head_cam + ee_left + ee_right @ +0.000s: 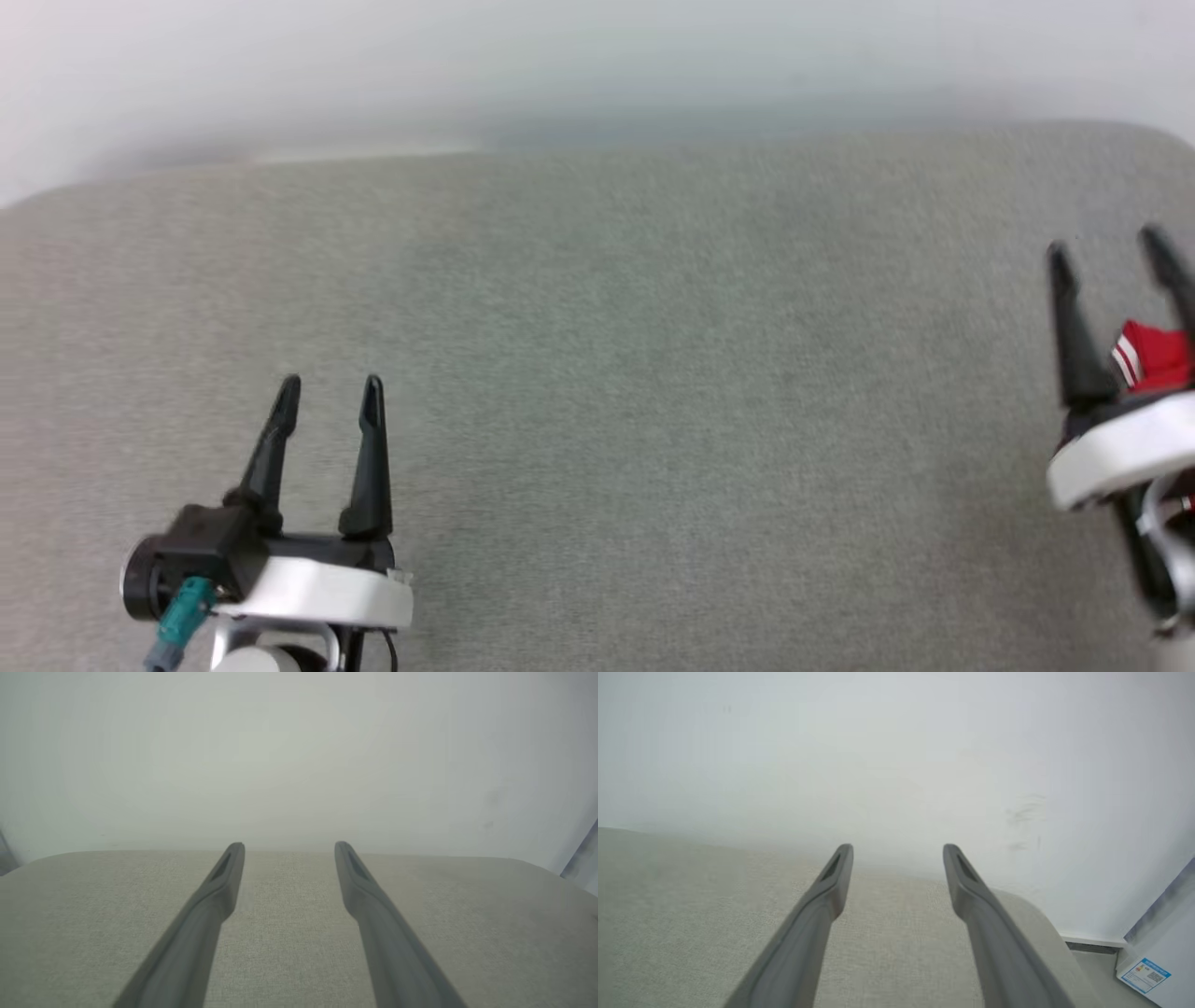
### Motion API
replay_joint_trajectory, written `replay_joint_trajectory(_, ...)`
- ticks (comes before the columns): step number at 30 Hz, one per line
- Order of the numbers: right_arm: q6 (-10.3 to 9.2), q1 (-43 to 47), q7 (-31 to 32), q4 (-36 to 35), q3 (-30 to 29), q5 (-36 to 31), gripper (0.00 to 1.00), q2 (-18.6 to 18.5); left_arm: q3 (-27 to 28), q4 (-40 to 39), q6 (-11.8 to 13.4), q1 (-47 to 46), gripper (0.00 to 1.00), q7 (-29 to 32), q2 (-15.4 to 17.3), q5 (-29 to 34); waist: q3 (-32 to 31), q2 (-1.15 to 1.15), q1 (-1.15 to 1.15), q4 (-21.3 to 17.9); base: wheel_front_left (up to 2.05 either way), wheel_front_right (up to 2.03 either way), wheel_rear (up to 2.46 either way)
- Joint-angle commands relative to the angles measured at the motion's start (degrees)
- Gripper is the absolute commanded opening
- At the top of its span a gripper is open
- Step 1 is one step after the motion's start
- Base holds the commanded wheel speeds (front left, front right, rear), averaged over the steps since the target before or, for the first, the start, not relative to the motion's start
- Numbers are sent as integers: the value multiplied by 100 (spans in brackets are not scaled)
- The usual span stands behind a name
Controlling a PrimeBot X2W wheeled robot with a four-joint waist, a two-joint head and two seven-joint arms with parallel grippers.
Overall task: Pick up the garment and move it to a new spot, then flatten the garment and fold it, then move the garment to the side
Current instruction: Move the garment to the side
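Grey woven cloth covered the worktop point(653, 373) in front of me, running back to a pale wall point(597, 65), with its far corners rounded off. My left hand point(331, 385) hung low on my left over that cloth, its two dark fingers set well apart and pointing away from me, with nothing between them. A teal plug point(182, 607) stuck out beside its wrist. From the left wrist camera, those fingers point(205, 914) spread out over the grey weave, their tips reaching as far as the worktop's back edge against the wall. My right hand point(1105, 243) was far off on my right at the very edge of the head view, its fingers likewise wide apart and gripping nothing. The garment point(1153, 359) showed as just a small red bunch with a white-striped trim, seen in the gap near the base of my right fingers and cut off by the picture's edge. I could not tell whether it touched the hand or lay lower down beyond it. From the right wrist camera, the fingers point(994, 933) stood over the worktop's rounded right corner. Past that corner, lower down, there was a white box with a blue label point(1143, 975) near the foot of the wall.
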Motion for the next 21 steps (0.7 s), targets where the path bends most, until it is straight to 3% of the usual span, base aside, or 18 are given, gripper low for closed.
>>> replay_joint_trajectory(1, -4, 276, -228, 17, -19, 26, 100, 248, 9, 107, -11, 180, 100, -12, -33, 66, -283, 0, 1, 229, 0, 0, 0)
replay_joint_trajectory(5, -4, 702, -572, 197, -58, 138, 100, 645, 81, 192, 0, 342, 100, -12, -84, -3, -448, 0, 1, 304, 0, 0, 0)
replay_joint_trajectory(21, -3, 1274, -1549, 1002, -25, -89, 100, 1146, 171, 195, -153, 728, 100, -12, -155, 94, -675, 0, 1, 328, 0, 0, 0)
